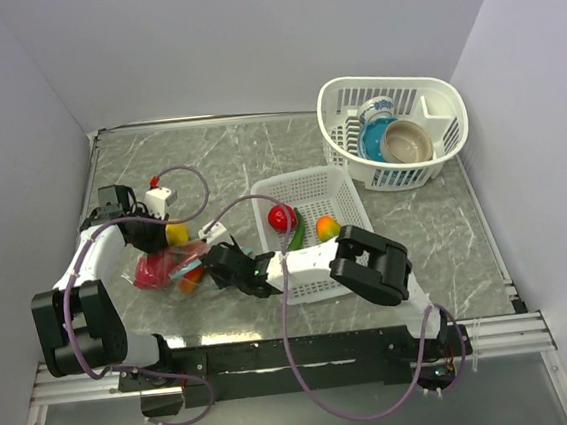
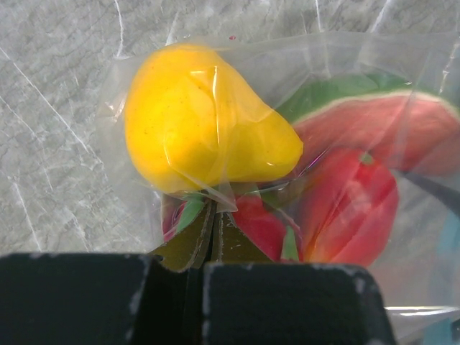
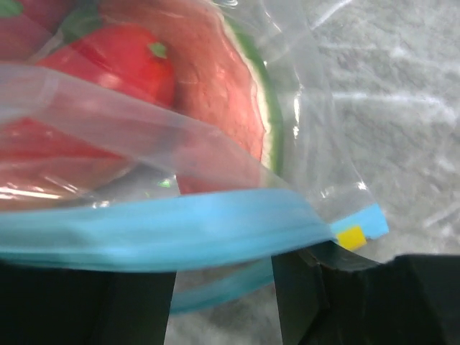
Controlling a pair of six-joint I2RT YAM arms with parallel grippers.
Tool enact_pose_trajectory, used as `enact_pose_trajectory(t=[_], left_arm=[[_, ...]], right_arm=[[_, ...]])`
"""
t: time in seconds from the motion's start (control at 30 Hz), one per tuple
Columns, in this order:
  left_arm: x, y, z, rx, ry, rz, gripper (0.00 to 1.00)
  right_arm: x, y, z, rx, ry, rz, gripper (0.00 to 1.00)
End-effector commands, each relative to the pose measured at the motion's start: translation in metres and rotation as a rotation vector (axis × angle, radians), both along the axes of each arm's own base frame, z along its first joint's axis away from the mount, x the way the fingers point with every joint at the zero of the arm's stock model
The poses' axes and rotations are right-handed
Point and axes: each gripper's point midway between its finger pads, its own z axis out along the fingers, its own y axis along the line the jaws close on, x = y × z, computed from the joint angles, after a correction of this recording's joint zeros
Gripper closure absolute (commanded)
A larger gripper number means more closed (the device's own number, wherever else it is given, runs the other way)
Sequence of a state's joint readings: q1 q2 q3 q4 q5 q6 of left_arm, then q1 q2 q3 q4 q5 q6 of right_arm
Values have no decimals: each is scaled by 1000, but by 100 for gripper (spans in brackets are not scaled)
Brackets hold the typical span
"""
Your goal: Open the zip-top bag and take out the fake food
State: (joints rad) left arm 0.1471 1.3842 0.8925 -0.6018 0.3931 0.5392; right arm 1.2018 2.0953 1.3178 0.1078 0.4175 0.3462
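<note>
Near the desk's left edge, the zip-top bag (image 1: pixel 173 265) lies with fake food (image 2: pixel 205 133) inside. Left hand (image 2: pixel 210 231) is clamped on the plastic under the yellow piece, probably anchoring it. Right hand (image 3: pixel 224 291), fingers apart, straddles the teal zip strip (image 3: pixel 158 233), likely to pull the mouth open.

The grey marbled bench top (image 1: pixel 436 228) runs under everything before me. At its far right corner sits a white slotted oval basket (image 1: pixel 335 137). A blue bowl (image 1: pixel 372 142) stands on edge inside it, and a tan bowl (image 1: pixel 407 140) leans just beside that one. Near the middle, right of centre, lies a white slotted square basket (image 1: pixel 306 182), close to the oval one. Pale walls close three sides.
</note>
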Motion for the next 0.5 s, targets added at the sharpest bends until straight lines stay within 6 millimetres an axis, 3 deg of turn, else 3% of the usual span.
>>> enact_pose_trajectory(t=[0.0, 0.03, 0.1, 0.17, 0.2, 0.23, 0.27, 0.3, 0.33, 0.37, 0.4, 0.43, 0.47], left_arm=[[-12, 6, -2, 30, 40, 1, 99], [-12, 6, -3, 30, 42, 1, 99], [-12, 7, -5, 35, 44, 3, 99], [-12, 8, -6, 39, 45, 2, 99], [-11, 8, -5, 39, 43, 2, 99], [-11, 8, -4, 38, 40, 2, 99], [-11, 8, -3, 41, 37, 1, 99], [-11, 8, -3, 45, 36, -2, 99], [-10, 9, -2, 48, 34, 0, 99], [-10, 9, -2, 52, 32, 0, 99], [-10, 10, -1, 53, 31, 2, 99], [-10, 10, -2, 51, 31, 3, 99], [-9, 10, -2, 50, 31, 2, 99]], right_arm=[[-3, 5, 75, 175, -87, 21, 58], [-5, 3, 93, 209, -101, 26, 59], [-10, -4, 100, 226, -111, 35, 60], [-12, -12, 126, 292, -138, 26, 59], [-16, -23, 118, 286, -133, 32, 57], [-19, -29, 136, 327, -148, 33, 56], [-21, -35, 140, 337, -152, 33, 55], [-24, -46, 130, 320, -140, 25, 55], [-28, -54, 142, 345, -143, 27, 55], [-32, -62, 141, 343, -138, 26, 55], [-37, -75, 128, 321, -121, 23, 55], [-42, -84, 138, 346, -124, 27, 55], [-47, -97, 125, 324, -106, 14, 55]])
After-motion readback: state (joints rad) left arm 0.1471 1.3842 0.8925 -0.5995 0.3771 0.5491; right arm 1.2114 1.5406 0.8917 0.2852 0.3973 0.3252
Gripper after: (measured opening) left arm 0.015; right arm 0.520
